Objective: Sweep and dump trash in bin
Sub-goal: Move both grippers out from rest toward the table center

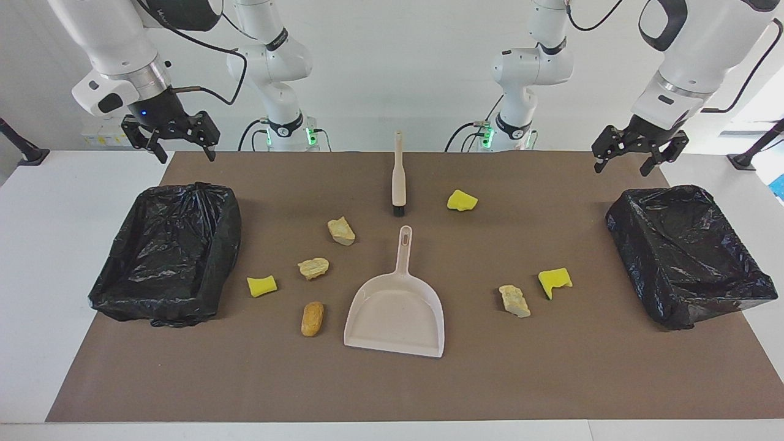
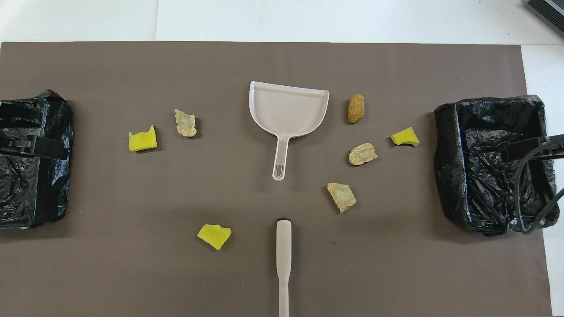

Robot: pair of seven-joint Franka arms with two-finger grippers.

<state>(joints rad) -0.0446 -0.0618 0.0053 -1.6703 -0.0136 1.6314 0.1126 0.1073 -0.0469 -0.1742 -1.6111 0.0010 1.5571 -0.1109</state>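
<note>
Left arm: enters from its base at the robots' edge, elbow raised high, forearm sloping downward toward its own end of the table. Wrist bent down. Left gripper (image 1: 639, 157) hangs in the air, fingers pointing down and spread apart, nothing between them.

Right arm: mirrors that pose at its own end, elbow high, forearm descending, a cable looping from the wrist. Right gripper (image 1: 171, 139) hangs raised, fingers downward and parted, nothing held; a small blue light shows on its body.

Both arms wait, clear of the tabletop.
</note>
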